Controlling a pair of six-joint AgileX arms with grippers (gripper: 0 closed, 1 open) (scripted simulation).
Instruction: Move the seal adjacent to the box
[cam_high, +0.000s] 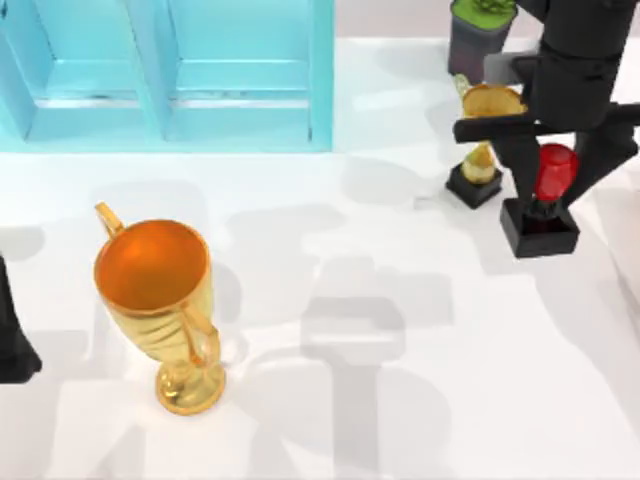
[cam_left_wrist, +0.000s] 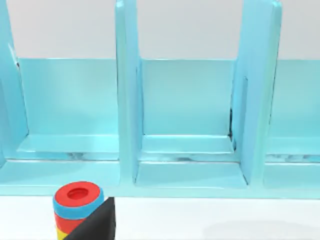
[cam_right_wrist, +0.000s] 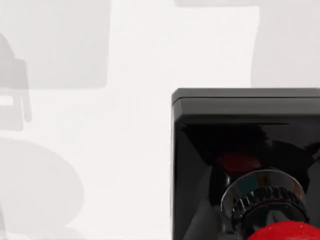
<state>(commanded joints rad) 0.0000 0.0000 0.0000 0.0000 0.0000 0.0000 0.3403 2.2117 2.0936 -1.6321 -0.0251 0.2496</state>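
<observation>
The seal, a glossy red knob (cam_high: 553, 170) on a black square base (cam_high: 540, 230), stands at the table's right side. My right gripper (cam_high: 552, 195) reaches down over it, one black finger on each side of the knob, shut on it. The right wrist view shows the seal's base (cam_right_wrist: 240, 107) close up, with the red knob (cam_right_wrist: 282, 232) at the frame's edge. The box (cam_high: 165, 75), a light-blue unit with open compartments, sits at the back left, far from the seal; it appears as the box (cam_left_wrist: 187, 115) in the left wrist view. My left arm (cam_high: 12, 345) is parked at the left edge.
A large gold trophy (cam_high: 160, 310) stands front left. A small gold trophy on a black base (cam_high: 480, 150) stands just left of the seal. A dark pot with green leaves (cam_high: 480, 30) is behind it. A stack of coloured rings (cam_left_wrist: 77, 200) sits before the box.
</observation>
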